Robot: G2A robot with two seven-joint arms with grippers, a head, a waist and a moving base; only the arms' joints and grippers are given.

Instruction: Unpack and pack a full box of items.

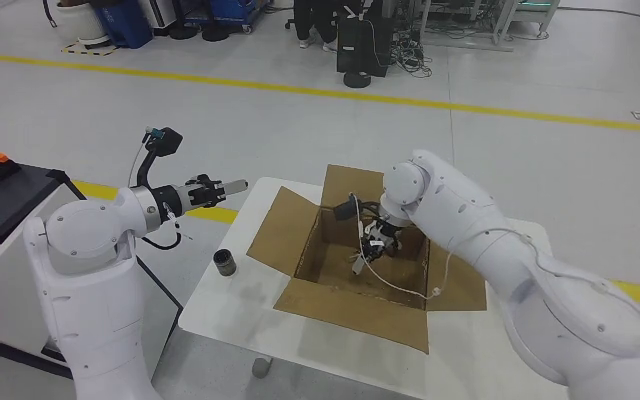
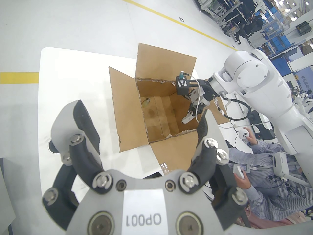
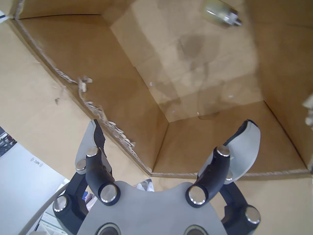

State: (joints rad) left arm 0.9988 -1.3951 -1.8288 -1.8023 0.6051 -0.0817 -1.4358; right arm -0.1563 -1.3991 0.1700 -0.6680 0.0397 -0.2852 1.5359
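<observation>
The cardboard box (image 1: 282, 232) stands open in the middle of the table (image 1: 228, 312), flaps spread. On its floor, close to a corner, lies one small cylinder (image 3: 221, 13) with a narrow stub at one end. It looks translucent, stiff and smooth: probably light, but apt to roll or slip. The best hold is likely across the barrel at mid-length, not on the stub, and the nearby walls leave little room to approach.

The right gripper (image 3: 172, 128) hangs over the box opening, fingers apart and holding nothing, well apart from the cylinder. The left gripper (image 1: 225, 187) sits at the box's 10 o'clock, beyond the table edge, fingers likewise spread and empty. A dark cylindrical item (image 1: 226, 263) stands on the table at the box's 9 o'clock.
</observation>
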